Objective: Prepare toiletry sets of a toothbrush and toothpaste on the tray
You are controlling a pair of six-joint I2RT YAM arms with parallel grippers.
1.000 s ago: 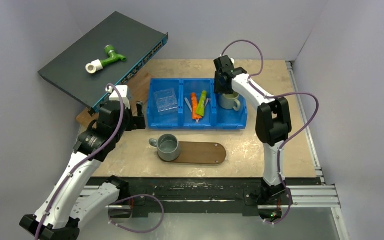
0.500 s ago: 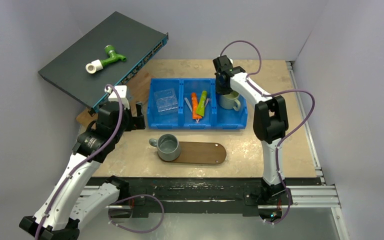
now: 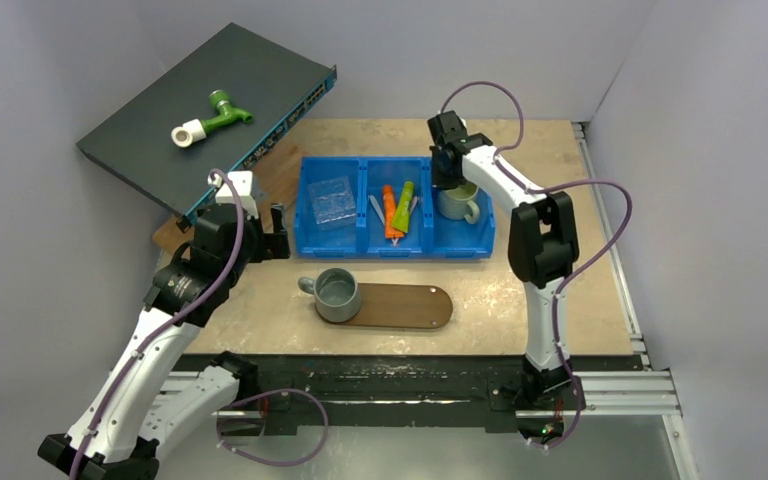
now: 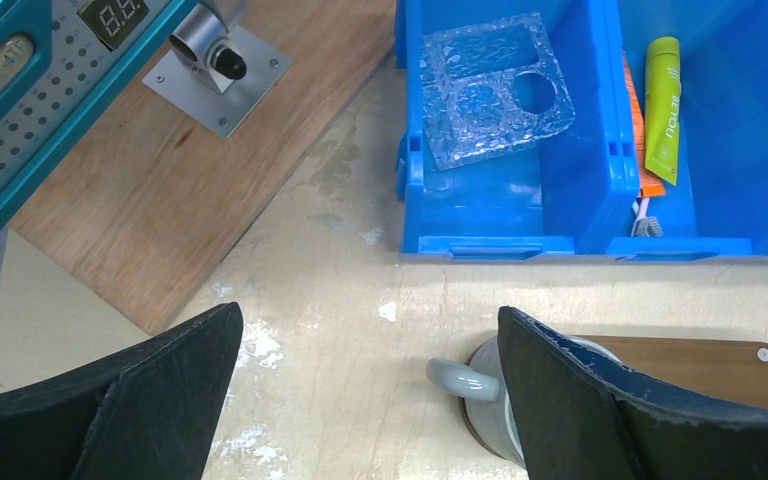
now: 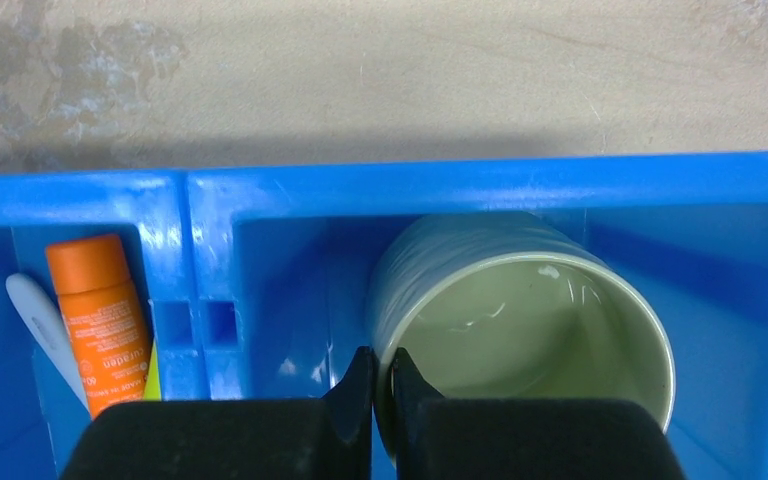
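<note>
**Toiletry sets (image 3: 397,208) not yet on tray (image 3: 415,306); right gripper (image 5: 380,368) clamped on pale-green mug (image 5: 525,335)**

Right gripper: jaws pinched tight on the mug rim, one finger inside and one outside. The mug stands upright in the right compartment of the blue bin (image 5: 480,185). A rim pinch like this looks meant for lifting it straight out. It probably goes to the tray as holder for a second set, to match the grey mug (image 3: 338,293) standing on the tray's left end.

Left gripper (image 4: 368,325): spread wide, holding nothing. It hovers over the table off the bin's near-left corner, left of the grey mug. Looks parked to me.

Set items lie loose in the bin's middle compartment: orange tube (image 5: 100,315), lime-green tube (image 4: 663,110), white toothbrush (image 5: 40,325) and a pink-handled brush head (image 4: 643,215). None touch the tray, which lies near of the bin. A clear textured holder (image 4: 495,100) sits in the left compartment.

Writing:
- Lime-green tube: white lettering along its length, roughly "NOLA", not certain.
- Orange tube: small print, too fine to read.
- Dark box (image 3: 190,90) at far left: digit display (image 4: 120,12) shows "8.8.", plus a cut-off label, roughly "100-22E-4T".
</note>
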